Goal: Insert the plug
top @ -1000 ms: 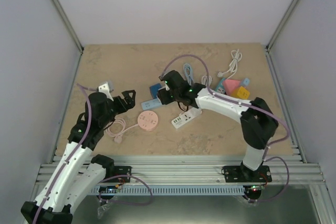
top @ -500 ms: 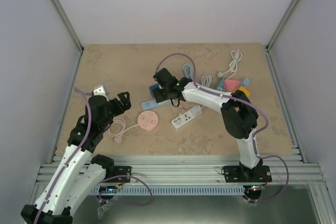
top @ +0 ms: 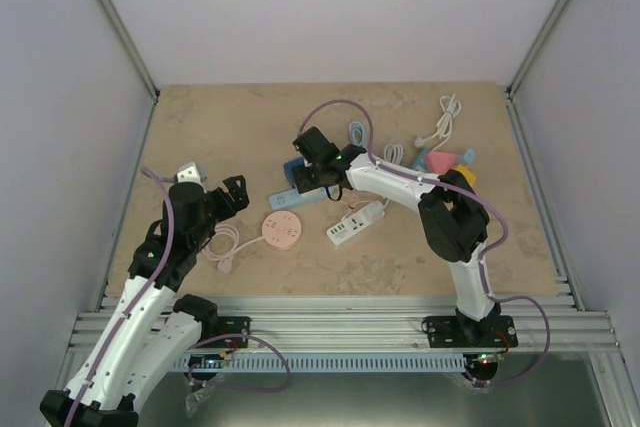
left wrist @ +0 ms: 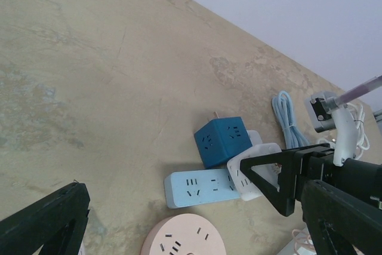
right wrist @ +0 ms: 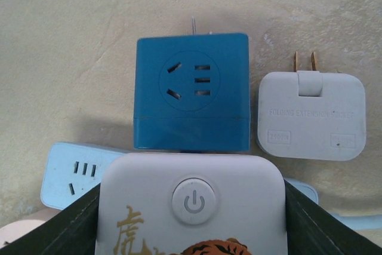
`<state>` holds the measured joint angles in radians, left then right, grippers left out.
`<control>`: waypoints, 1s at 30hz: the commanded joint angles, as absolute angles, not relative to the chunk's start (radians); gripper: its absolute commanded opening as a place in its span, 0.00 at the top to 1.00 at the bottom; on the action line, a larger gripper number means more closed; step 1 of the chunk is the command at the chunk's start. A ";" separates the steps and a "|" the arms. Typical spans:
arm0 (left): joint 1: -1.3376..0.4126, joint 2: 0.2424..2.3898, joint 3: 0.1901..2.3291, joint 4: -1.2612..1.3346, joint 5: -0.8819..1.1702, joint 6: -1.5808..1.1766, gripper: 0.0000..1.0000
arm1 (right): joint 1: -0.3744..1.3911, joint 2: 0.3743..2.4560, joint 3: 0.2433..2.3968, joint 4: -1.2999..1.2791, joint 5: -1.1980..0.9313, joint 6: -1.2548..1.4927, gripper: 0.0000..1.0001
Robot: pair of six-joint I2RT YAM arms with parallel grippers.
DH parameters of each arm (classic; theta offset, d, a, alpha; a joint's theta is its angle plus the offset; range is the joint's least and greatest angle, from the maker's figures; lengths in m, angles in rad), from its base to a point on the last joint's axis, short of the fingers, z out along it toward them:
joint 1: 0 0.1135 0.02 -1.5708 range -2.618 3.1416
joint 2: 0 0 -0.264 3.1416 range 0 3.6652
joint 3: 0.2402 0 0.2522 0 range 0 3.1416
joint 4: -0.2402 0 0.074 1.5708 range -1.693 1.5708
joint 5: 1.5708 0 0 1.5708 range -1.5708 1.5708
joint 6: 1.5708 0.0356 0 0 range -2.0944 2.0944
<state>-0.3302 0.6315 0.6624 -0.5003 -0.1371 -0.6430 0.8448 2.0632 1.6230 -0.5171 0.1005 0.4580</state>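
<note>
My right gripper (top: 312,175) is shut on a white adapter (right wrist: 191,207) with a power button and a tiger print. It holds it just over the end of a light blue power strip (top: 287,197), right beside a dark blue cube socket (right wrist: 191,91). The left wrist view shows the adapter (left wrist: 253,168) overlapping the strip (left wrist: 200,187) in front of the cube (left wrist: 222,141). My left gripper (top: 234,193) is open and empty, left of a pink round socket (top: 282,230). A white folding plug (right wrist: 310,114) lies right of the cube.
A white power strip (top: 355,224) lies right of the pink round socket. Coloured cube sockets (top: 445,164), a white cable (top: 445,122) and a blue cable (top: 357,135) lie at the back right. A pink cord (top: 224,245) loops near my left arm.
My right gripper has come down with the white adapter, over the light blue strip by the blue cube. My left gripper has drawn back a little to the left.
</note>
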 commanded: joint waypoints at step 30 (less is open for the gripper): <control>-0.326 0.651 0.648 -0.511 -0.155 -0.638 0.01 | 0.957 2.231 1.577 -0.643 0.245 0.635 0.77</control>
